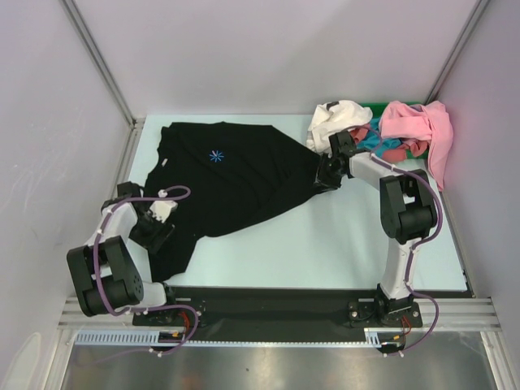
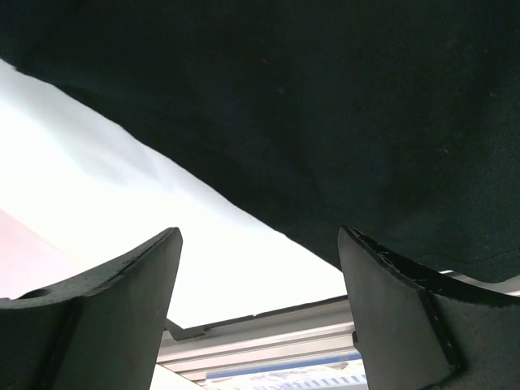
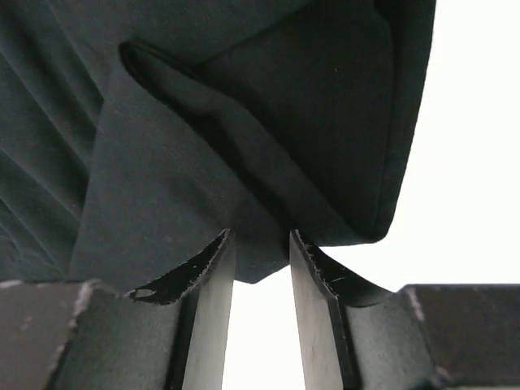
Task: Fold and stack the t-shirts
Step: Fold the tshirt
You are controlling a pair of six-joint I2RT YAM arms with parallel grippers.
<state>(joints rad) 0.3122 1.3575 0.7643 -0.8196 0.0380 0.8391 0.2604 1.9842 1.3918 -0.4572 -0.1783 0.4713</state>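
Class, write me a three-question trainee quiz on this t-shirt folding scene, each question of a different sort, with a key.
1. True or false: the left hand is closed on the black t-shirt.
2. Where do the white t-shirt and the pink t-shirt lie?
A. heaped at the far right corner of the table
B. folded at the near edge
C. under the black t-shirt
3. Fill in: the light-blue print on the black t-shirt is shaped like a ____.

Key: 1 false, its fingers stand wide open with nothing between them; 2 A; 3 starburst.
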